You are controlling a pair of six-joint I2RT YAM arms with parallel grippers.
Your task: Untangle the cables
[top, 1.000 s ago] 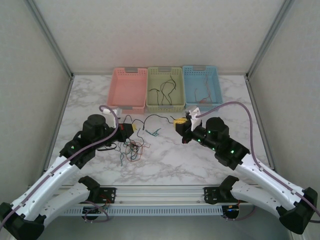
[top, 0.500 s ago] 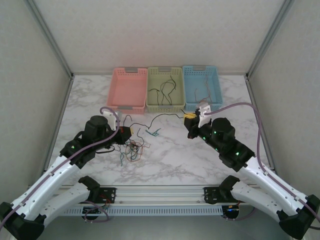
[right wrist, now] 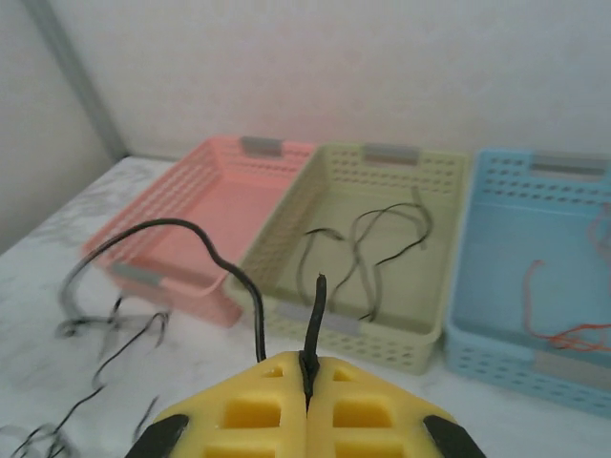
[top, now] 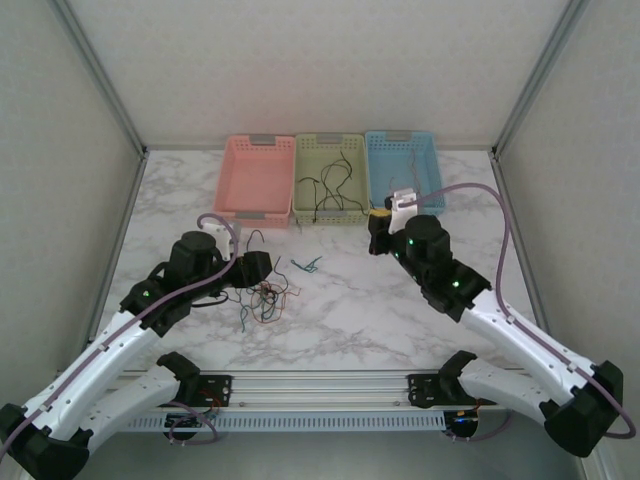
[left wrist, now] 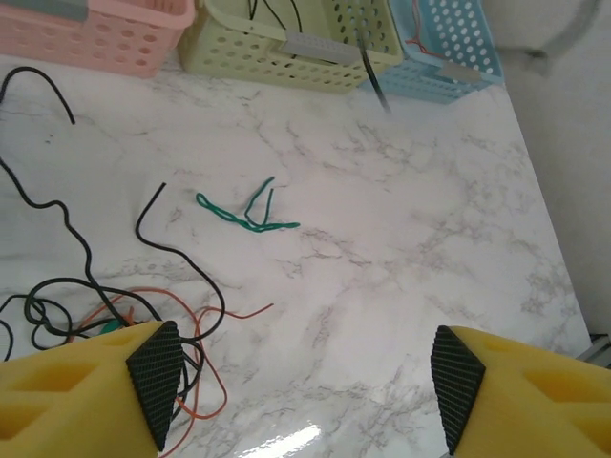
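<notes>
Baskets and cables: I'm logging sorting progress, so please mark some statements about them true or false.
1. The green basket holds black cables. True.
2. The right gripper is open and empty. False: it is shut on a black cable.
3. The red cable lies in the pink basket. False: it lies in the blue basket; the pink one looks empty.
4. A green cable lies on the table apart from the clump. True.
5. The left gripper clamps the clump. False: it is open, holding nothing.
</notes>
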